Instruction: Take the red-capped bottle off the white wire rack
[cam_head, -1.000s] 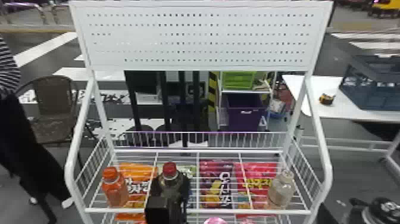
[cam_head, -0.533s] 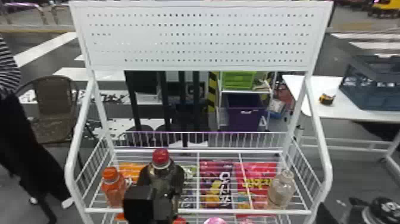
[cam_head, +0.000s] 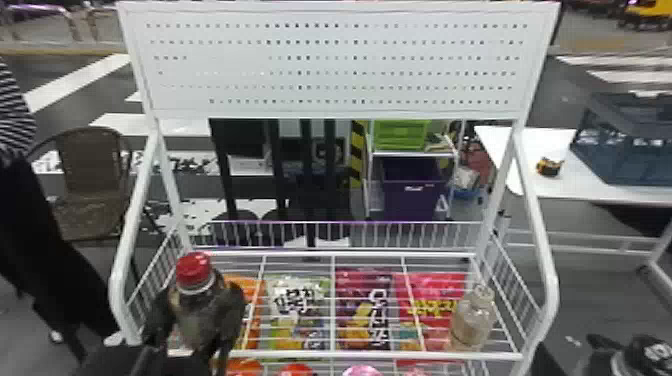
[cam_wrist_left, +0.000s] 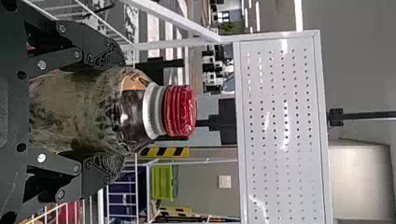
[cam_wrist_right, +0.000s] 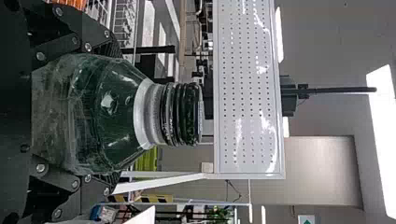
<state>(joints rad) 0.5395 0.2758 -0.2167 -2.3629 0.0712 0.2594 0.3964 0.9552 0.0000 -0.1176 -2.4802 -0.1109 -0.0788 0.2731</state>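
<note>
Removal stage apparently finishing: left pincer is grasping the red-capped bottle at the white wire rack's left front corner. Right pincer is clasping a dark-capped bottle. Next move is requiring clearance from the rack.

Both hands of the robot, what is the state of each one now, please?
Left hand: closed on the red-capped bottle.
Right hand: closed on the dark-capped bottle.

Brown chair, striped dark floor, seemingly pale wall
</note>
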